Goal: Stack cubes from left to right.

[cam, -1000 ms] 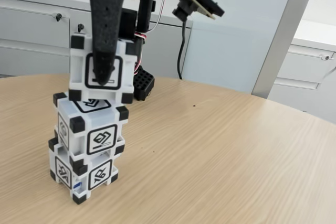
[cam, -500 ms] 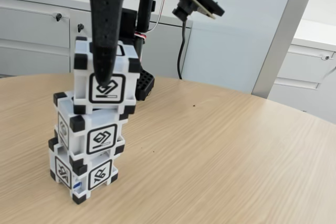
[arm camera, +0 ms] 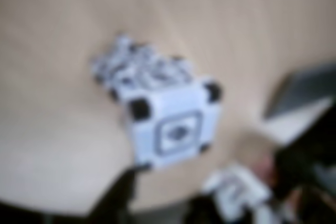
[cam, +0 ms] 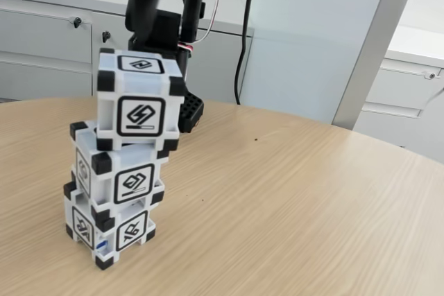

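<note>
Since the earlier frames my tool has lifted clear — it's open. Top cube (cam: 141,99) sits free, slightly offset, on the other two cubes (cam: 118,195) on the table (cam: 291,206) — stacking looks done.

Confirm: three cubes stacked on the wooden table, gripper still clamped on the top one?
Not clamped. The fixed view shows the top cube standing free on the middle cube and bottom cube, with the arm lifted above it. Three cubes stacked on the wooden table is right.
</note>
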Robot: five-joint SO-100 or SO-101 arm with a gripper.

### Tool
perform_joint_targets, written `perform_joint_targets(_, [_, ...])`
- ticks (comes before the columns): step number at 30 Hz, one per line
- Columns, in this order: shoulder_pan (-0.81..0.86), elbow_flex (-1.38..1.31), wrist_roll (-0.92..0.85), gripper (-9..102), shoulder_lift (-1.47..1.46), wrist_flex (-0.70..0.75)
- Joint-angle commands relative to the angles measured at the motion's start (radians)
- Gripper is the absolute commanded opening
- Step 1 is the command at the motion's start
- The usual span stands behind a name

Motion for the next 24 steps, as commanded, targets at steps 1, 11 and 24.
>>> perform_joint_targets(1, [-0.006,-0.005,-0.006,32,0.08,0.005])
perform_joint_targets(11, [-0.011,-0.02,0.066,8,0.126,-0.003])
perform_joint_targets(24, [-0.39,-0.025,0.187,0,0.129,-0.009])
